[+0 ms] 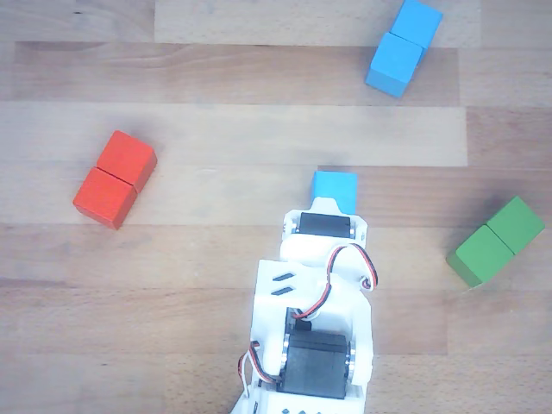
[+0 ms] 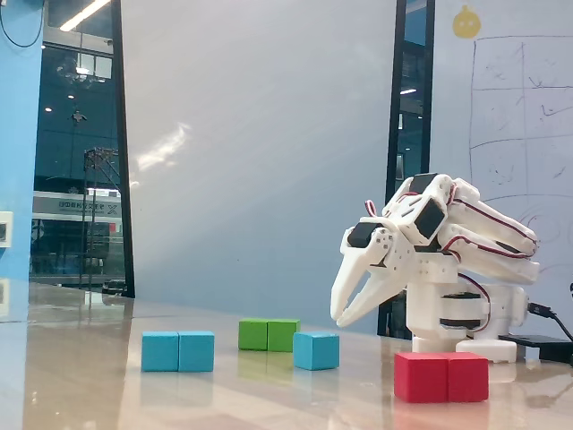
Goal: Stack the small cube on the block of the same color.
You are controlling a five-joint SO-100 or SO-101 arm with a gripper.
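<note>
The fingers [image 2: 340, 317] are shut w/ nothing in them, hanging just above the small cube [image 2: 316, 350]. In the other view the arm's front end covers part of that cube [image 1: 335, 188]. The cube sits on the counter [image 1: 224, 138]. The blue block [image 1: 403, 47] is well away at top right. Red block [image 1: 115, 178] at left, green block [image 1: 496, 241] at right.
</note>
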